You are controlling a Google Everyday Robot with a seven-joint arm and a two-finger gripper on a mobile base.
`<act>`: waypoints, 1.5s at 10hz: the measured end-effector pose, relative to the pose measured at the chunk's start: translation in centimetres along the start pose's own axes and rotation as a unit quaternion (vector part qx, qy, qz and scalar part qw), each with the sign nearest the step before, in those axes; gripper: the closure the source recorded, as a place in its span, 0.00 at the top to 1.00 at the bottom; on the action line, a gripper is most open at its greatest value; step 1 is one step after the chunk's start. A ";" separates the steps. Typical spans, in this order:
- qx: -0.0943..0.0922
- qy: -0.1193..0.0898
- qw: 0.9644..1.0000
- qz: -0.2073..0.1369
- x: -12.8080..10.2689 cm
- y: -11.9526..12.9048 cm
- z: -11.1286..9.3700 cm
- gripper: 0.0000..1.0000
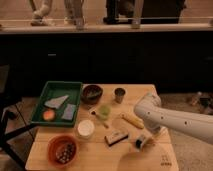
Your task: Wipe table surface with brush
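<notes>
light: dim, warm amber cast overall
brightest: table surface and white arm; bkgd above nearly black
shadows: soft, under arm, falling toward front-right of tabletop
gripper: low at front right of table, partly in arm's shadow
glare: none strong; mild sheen on arm
focus: soft throughout, small items smeared
</notes>
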 end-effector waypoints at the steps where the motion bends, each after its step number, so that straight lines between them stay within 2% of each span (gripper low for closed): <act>1: 0.000 -0.012 1.000 -0.014 -1.3 -0.3 0.2 0.01; 4: -0.004 -0.038 0.997 -0.060 -4.8 0.4 0.7 0.01; 7: -0.010 -0.037 0.996 -0.085 -6.2 2.3 0.3 0.01; 9: -0.024 -0.030 0.996 -0.077 -5.1 3.6 0.7 0.01; 13: -0.067 -0.025 0.997 -0.031 -0.4 4.9 3.5 0.01; 15: -0.069 -0.027 0.997 -0.010 1.4 3.8 3.8 0.01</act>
